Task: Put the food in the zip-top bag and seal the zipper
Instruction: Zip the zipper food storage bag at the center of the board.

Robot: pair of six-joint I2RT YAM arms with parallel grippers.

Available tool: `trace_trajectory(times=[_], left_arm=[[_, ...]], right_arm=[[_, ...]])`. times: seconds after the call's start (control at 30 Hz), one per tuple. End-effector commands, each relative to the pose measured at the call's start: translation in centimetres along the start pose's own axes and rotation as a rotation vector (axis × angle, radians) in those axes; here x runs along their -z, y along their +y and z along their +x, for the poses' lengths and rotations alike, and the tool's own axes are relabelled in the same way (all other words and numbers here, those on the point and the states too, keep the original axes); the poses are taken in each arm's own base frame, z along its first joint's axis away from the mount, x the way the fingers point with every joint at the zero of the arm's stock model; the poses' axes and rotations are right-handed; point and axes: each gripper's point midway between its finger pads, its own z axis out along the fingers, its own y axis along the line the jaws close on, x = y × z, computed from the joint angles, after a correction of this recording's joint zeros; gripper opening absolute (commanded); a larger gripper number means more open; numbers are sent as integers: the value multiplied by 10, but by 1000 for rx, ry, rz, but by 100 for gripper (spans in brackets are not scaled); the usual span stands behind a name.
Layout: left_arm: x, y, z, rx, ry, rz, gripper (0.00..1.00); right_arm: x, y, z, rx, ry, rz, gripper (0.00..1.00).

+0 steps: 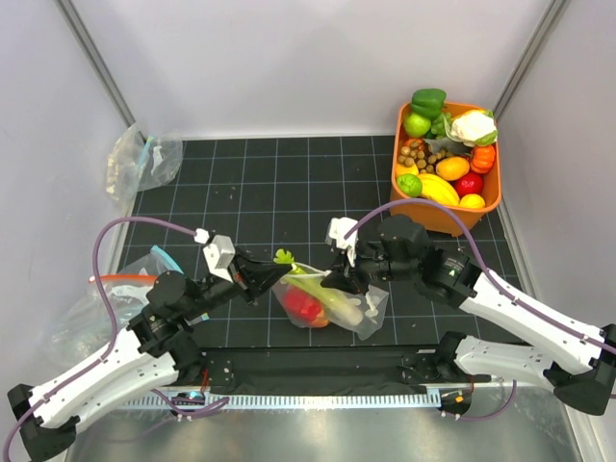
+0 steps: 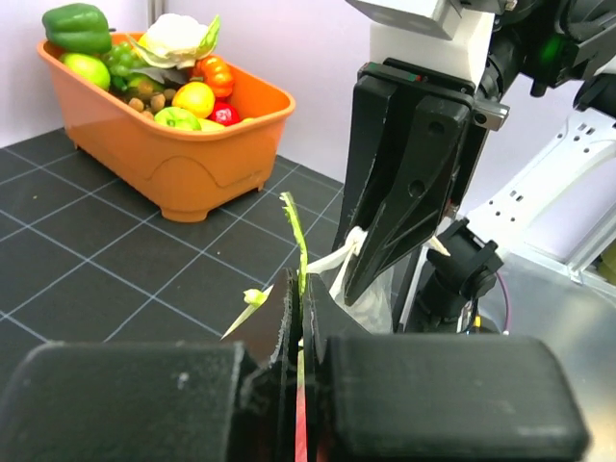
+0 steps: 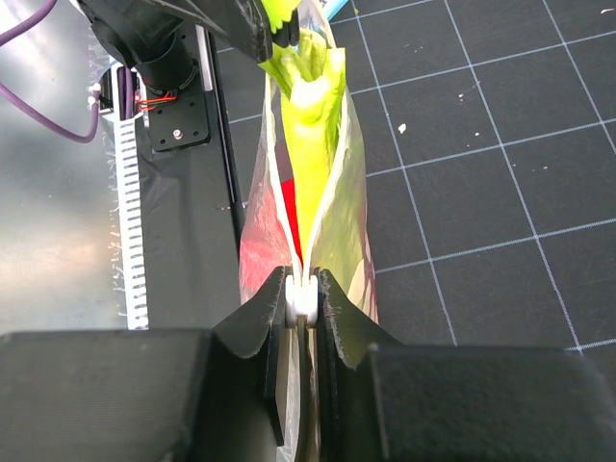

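Jaws, left: pinched together on the mouth edge of the zip-top bag (image 1: 364, 313), just beside the leafy tip of the celery (image 1: 322, 294). Jaws, right: clamped on the opposite end of that edge. Slung between both, near the middle of the table's (image 1: 250, 192) near edge, with stalk and red toy vegetables (image 1: 300, 306) inside

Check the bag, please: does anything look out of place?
Yes. The celery has its leafy end poking out of the zip-top bag beside the left gripper, which pinches the mouth edge. The right gripper pinches it further along. The mouth probably cannot seal there.
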Motion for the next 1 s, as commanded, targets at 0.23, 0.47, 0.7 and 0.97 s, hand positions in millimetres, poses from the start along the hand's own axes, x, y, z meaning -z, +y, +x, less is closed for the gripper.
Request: trace_trajectory(times=[0.23,0.47,0.7,0.97], left_arm=[[-16,-4,4,-70,130,-13,0],[-29,0,37,-105,319,-45,0],[-29,-3,49,-170,398,-54,0],[-28,-39,74,-261,516,101,0]], right_arm=[[0,8,-20,43,-62,-53,1],[-4,13,-16,38,-32,-93,1],[-6,16,-13,37,-10,-118,1],[-2,12,-15,48,-26,-83,1]])
